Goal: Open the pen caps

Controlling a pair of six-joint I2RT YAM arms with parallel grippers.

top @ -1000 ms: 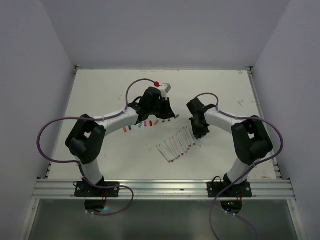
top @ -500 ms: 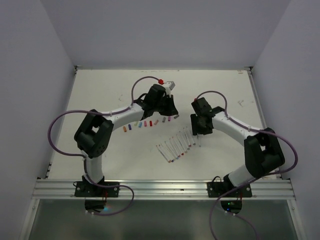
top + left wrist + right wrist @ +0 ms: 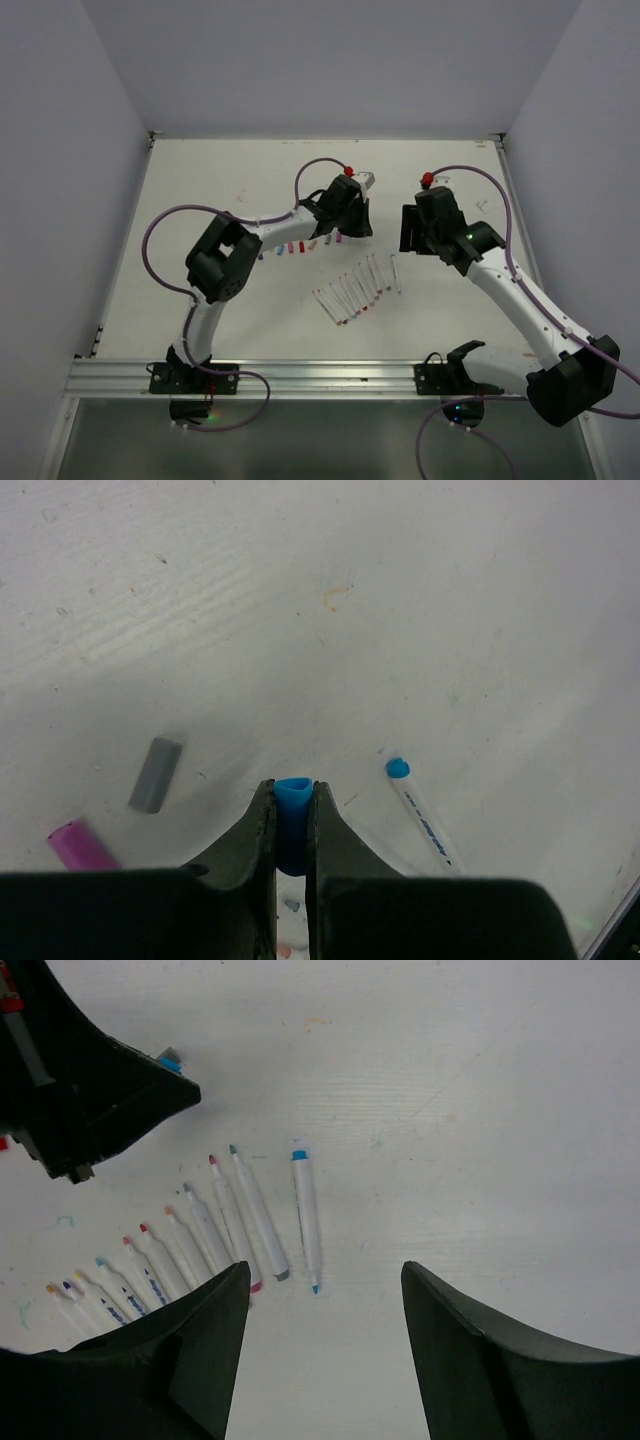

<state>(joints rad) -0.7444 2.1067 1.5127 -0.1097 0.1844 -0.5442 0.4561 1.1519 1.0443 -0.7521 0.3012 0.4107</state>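
Our left gripper (image 3: 292,788) clamps the blue cap (image 3: 292,808); the cap row (image 3: 291,247) lies near the tabletop's (image 3: 220,190) middle; right gripper (image 3: 325,1268) gapes.

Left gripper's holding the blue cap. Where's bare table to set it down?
Free for the blue cap: the far strip of table beyond the left gripper; also near-left, between the pen row and the rail. Crowded: the cap row beside that gripper, and the pen row itself.

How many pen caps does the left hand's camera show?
3: a blue cap pinched in the left gripper, a grey cap on the table left of it, a pink cap lower left. The gripper may hide more.
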